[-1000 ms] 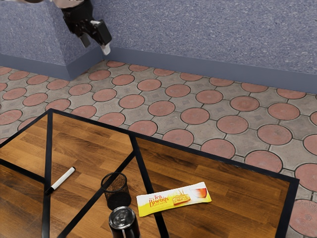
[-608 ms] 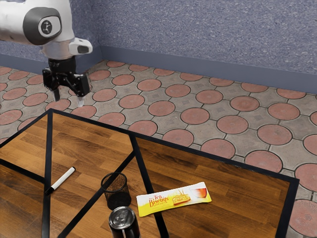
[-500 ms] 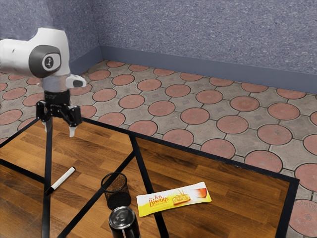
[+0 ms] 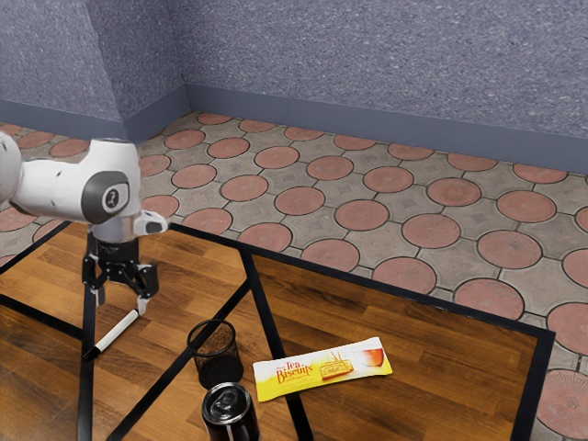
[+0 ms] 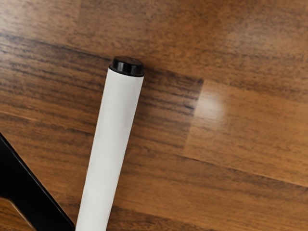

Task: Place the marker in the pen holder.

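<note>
Marker (image 4: 117, 333), one: white barrel, black at both ends, lying on the table (image 4: 413, 322) toward the exterior view's left, outside the pen holder; in that view its dark end meets a black strip (image 4: 87, 377) of the table top, and its other end points toward the pen holder's side of the table. End effector (image 4: 121, 301), one: black, pointing down over the marker, fingers spread wide apart and holding nothing; one fingertip appears right by the marker's plugged end — whether it touches, cannot be told. Wrist view: the barrel and its black end plug (image 5: 127, 66) on brown wood grain, with a length of black strip alongside. Arm (image 4: 64, 190), one: white with dark grey joint cover, entering from the exterior view's left. Pen holder (image 4: 220, 370), one: black mesh, round, upright, well apart from the marker. Can (image 4: 230, 418), one: dark, silvery top, upright just beside the pen holder — contact between them uncertain. Biscuit packet (image 4: 322, 369), one: yellow and white, red lettering, flat, laid across another black strip on the pen holder's other side from the marker. Surroundings: floor (image 4: 367, 216) of round reddish tiles set in grey; wall (image 4: 367, 64), speckled blue-grey.
</note>
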